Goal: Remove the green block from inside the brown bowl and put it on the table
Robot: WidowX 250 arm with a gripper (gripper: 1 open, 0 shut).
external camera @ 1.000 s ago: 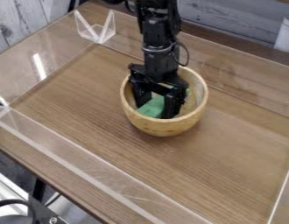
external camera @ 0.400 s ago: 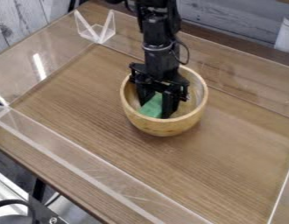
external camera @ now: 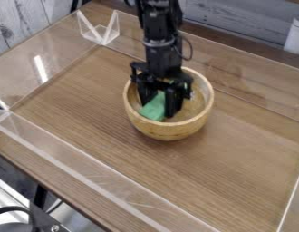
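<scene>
Small light-green rectangular block (external camera: 153,108): inside the bowl, toward its left side in the view, tilted, partly covered by the fingers; showing a little higher and further left than in the earlier frame.
Black gripper (external camera: 163,101): closed in on the green block, with hold of its upper part; open around it in the earliest frame, drawn together since, and now slightly higher. Exact contact between fingers and block hard to make out in the dark clutter of parts.
Round light-tan wooden bowl (external camera: 173,130): upright on the tabletop, thick-rimmed, unchanged in place since the earlier frames; reached into from above by the gripper.
Black robot arm (external camera: 160,27): coming down from the top edge of the view, with thin dark cable looping beside it; raised slightly since the earlier frame.
Brown wood-grain tabletop (external camera: 91,127): smooth, lined with long plank seams, spread around the bowl on all sides; catching a bright streak of light at the left.
Low clear acrylic walls (external camera: 80,174): running along the tabletop's borders, glinting in places.
Clear angular piece (external camera: 101,29): near the far left edge of the tabletop, well apart from the bowl.
White object (external camera: 296,38): at the upper right, cut off by the view.
Grey wood-look backdrop (external camera: 243,16): behind the far edge, striped with grain.
Black equipment and cables (external camera: 14,217): at the lower left, outside the tabletop, too partial to identify.
</scene>
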